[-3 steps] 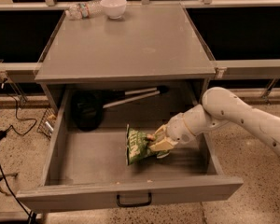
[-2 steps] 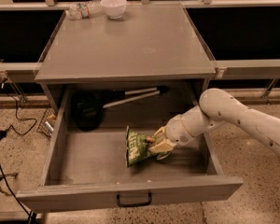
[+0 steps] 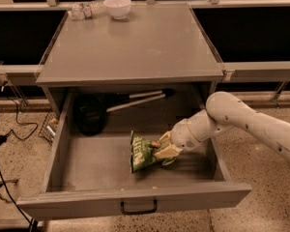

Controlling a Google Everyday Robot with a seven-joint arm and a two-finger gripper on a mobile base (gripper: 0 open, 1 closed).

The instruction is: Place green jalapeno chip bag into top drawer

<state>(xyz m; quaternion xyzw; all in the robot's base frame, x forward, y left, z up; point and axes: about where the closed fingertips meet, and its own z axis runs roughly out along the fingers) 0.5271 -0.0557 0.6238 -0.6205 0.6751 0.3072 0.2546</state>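
1. Now, your gripper (image 3: 165, 150) is down inside the open top drawer (image 3: 87, 203). It reaches in from 3 o'clock over the right-hand wall, with the arm (image 3: 241, 120) trailing out that way.
2. Its fingers are opening at the right edge of the green jalapeno chip bag (image 3: 142, 152), and nothing else is in their grasp.
3. You will find the bag near the middle of the drawer floor, a little toward 3 o'clock, standing tilted. Its lower edge looks to be touching the floor, though this angle does not settle it.
4. At the bag's 10 o'clock, well apart from it, a black utensil (image 3: 89, 116) lies at the back of the drawer. Its long shaft runs off toward 2 o'clock, out of your way.
5. On the cabinet top (image 3: 135, 47), toward 11 o'clock at the far edge, a water bottle (image 3: 86, 10) lies just beside a white bowl (image 3: 118, 6). Neither matters to this step.
6. By my reading you are at the release: the bag is already in the drawer, and only letting go remains.
7. For the next move, open the fingers further for the crinkled film to fall free. Then lift straight up before drawing back toward 3 o'clock, so you clear the right wall.
8. Watch that the film does not cling to a finger and ride up with you. If the bag topples flat, that is likely harmless, since it would land inside the drawer.
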